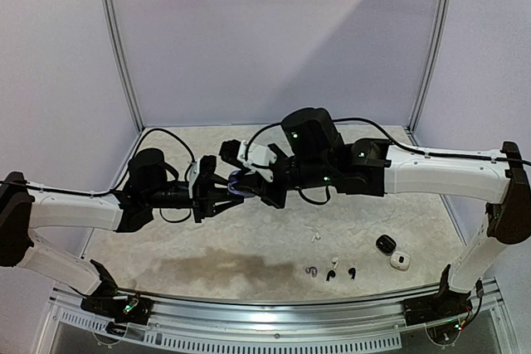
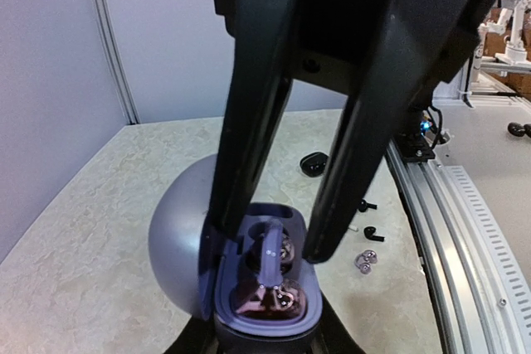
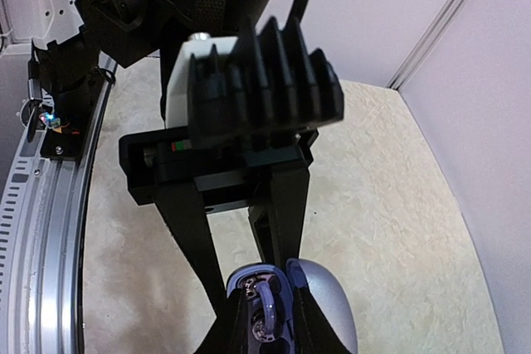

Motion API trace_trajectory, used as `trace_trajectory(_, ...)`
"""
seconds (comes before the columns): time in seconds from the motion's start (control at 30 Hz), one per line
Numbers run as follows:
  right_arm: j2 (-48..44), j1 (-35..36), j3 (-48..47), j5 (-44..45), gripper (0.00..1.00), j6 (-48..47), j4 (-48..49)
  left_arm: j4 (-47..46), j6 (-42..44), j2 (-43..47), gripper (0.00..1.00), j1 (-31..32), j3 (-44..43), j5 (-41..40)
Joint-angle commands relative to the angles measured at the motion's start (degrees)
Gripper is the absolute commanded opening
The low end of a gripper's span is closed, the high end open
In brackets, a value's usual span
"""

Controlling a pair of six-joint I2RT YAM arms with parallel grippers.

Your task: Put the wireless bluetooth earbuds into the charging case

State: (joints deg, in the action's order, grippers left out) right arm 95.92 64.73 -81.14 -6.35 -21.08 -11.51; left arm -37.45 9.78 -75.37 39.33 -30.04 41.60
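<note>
My left gripper (image 1: 226, 192) is shut on the purple charging case (image 2: 265, 321), held in the air with its lid (image 2: 174, 238) swung open. A purple earbud (image 2: 271, 256) lies inside the case across the wells. My right gripper (image 2: 270, 244) reaches in from above, its fingers (image 2: 249, 163) narrowly open on either side of that earbud with small gaps showing. In the right wrist view the same earbud (image 3: 265, 312) sits between my right gripper (image 3: 270, 290), and the lid (image 3: 332, 312) stands to the right. More earbuds (image 1: 331, 275) lie loose on the table.
A black case (image 1: 385, 244) and a white case (image 1: 400, 261) sit at the right front. Near them lie a purple earbud (image 2: 363, 261), black earbuds (image 2: 373, 235) and small white ones (image 1: 316, 236). A metal rail (image 2: 465, 230) runs along the near table edge.
</note>
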Motion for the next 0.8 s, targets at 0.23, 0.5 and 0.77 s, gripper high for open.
trace_trajectory(0.23,-0.71,-0.65,-1.84,-1.89,0.1,0.16,-1.95,-0.67,0.15,0.56,0.0,1.1,-0.03,0.33)
trace_trajectory(0.5,-0.52,-0.65,-1.89,-1.87,0.07,0.08,-2.85,-0.6,0.42,0.67,0.0,1.1,-0.02,0.14)
trace_trajectory(0.77,-0.07,-0.65,-2.73,-2.44,0.0,-0.34,-3.92,-0.6,0.41,0.71,0.0,1.1,0.07,0.06)
